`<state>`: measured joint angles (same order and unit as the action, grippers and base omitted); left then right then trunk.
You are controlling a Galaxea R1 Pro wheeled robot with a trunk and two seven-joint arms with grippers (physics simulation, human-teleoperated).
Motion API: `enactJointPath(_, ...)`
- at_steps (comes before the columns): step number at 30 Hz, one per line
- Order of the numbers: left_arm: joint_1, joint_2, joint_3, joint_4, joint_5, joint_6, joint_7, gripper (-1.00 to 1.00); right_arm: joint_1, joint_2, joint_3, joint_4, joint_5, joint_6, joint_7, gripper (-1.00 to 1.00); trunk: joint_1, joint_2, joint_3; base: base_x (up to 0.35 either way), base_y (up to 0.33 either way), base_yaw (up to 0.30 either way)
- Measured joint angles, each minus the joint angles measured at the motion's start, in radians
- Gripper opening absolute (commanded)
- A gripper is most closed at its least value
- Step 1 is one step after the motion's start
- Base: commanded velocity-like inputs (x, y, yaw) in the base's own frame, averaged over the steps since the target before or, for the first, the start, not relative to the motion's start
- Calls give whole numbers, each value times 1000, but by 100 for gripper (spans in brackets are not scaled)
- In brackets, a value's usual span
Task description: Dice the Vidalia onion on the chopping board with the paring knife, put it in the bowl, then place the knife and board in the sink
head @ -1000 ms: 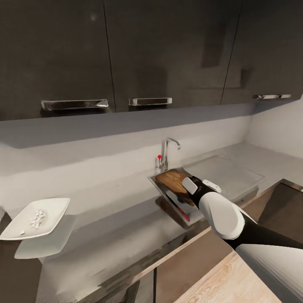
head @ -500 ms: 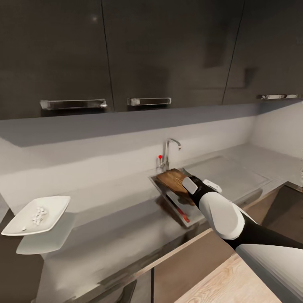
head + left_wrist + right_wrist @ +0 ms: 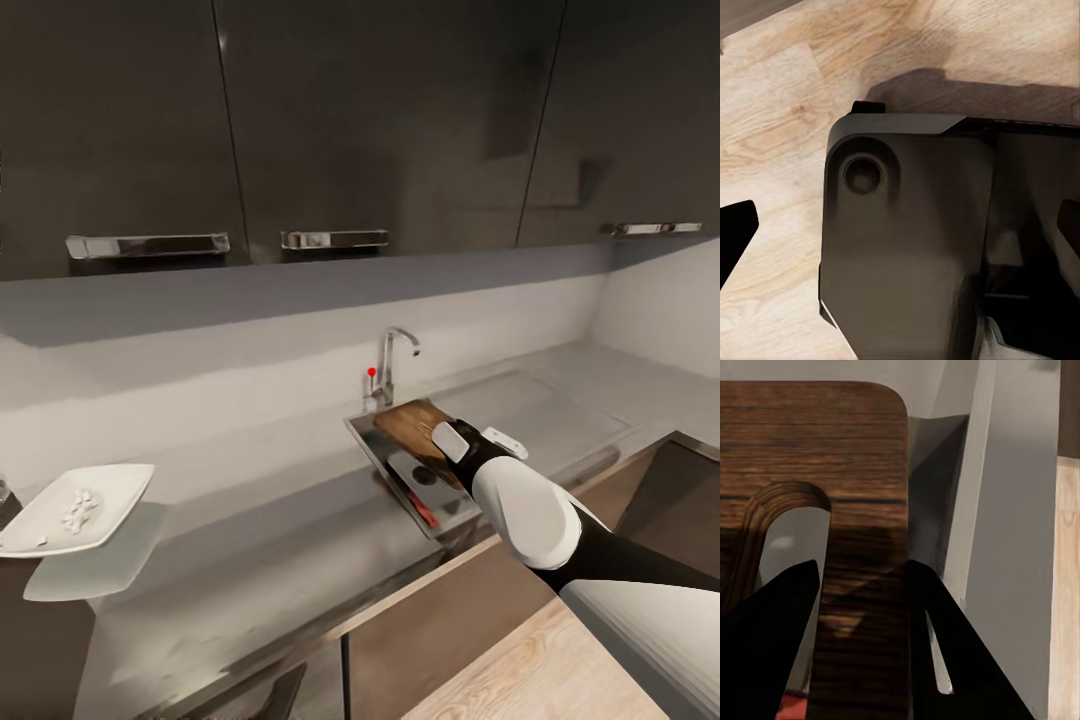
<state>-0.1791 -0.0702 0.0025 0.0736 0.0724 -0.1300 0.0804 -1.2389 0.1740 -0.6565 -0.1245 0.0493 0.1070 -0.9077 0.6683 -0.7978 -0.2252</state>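
From the head, the right gripper (image 3: 452,437) reaches over the sink (image 3: 372,447), where the chopping board (image 3: 415,425) leans and the paring knife (image 3: 424,514) lies; the bowl (image 3: 70,508) of Vidalia onion (image 3: 78,509) sits well away. The right wrist view alone shows the fingers (image 3: 772,641) clamped on the board's handle strip (basin wall beyond). The left wrist view shows dark fingertips (image 3: 735,232) spread wide over the floor (image 3: 772,112).

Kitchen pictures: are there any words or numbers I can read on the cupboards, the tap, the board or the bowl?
No words, labels, brands or numbers can be read in any view.
The cabinets, tap, chopping board, bowl and sink are all plain.
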Motion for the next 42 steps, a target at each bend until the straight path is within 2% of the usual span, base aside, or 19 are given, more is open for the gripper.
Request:
enactJointPath(20, 0, 2, 1, 0, 0, 0, 0, 100, 0, 0, -1, 17, 1, -2, 0, -100, 0, 0, -22, 0, 0, 74)
enactJointPath(28, 0, 3, 1, 0, 0, 0, 0, 100, 0, 0, -3, 15, 4, -58, -2, -100, 0, 0, -22, 0, -41, 1)
enactJointPath(34, 0, 3, 1, 0, 0, -1, 0, 100, 0, 0, -5, 14, 2, -64, -2, -100, 0, 0, -22, 0, -88, 0)
enactJointPath(42, 0, 1, 1, 0, 0, 0, 0, 100, 0, 0, -4, 14, 2, -64, -60, -100, 0, 0, -22, 0, -11, 0)
